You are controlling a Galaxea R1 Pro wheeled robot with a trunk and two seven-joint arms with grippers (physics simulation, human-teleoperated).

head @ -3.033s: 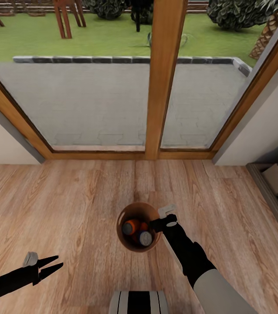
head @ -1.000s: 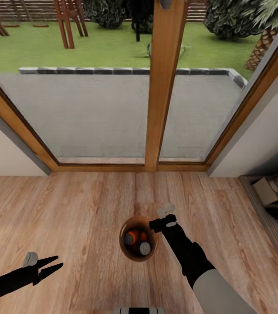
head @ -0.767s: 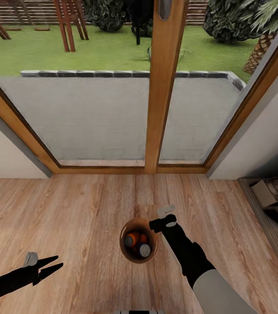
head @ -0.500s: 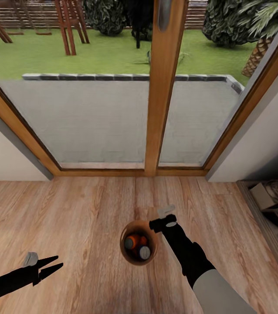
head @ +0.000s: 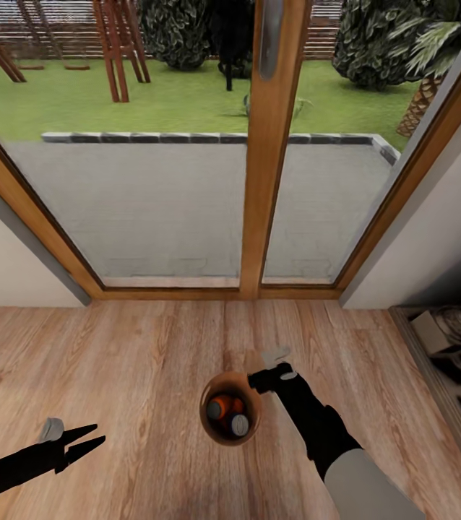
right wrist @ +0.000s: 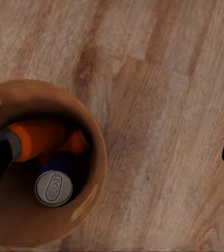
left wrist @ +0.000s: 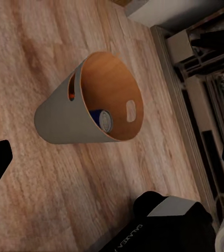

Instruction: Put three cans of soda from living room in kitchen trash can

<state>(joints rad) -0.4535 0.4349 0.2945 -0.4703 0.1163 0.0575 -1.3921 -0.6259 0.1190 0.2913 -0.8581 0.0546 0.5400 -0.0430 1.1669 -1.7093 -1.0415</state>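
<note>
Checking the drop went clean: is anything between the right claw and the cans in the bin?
Nothing visible. The right claw sits at the trash can rim, above the soda cans inside.

The scene is viewed from the head camera steeply downward over the wood floor (head: 115,361) toward a glass door (head: 266,144). The tash can (head: 230,417) is seen obliquely from the left wrist (left wrist: 85,113) and closely from directly above by the right wrist (right wrist: 93,157); it is shared by all three views.

floor (head: 115,361): matt wood | tash can (left wrist: 64,118): matt orange-brown inside
</note>
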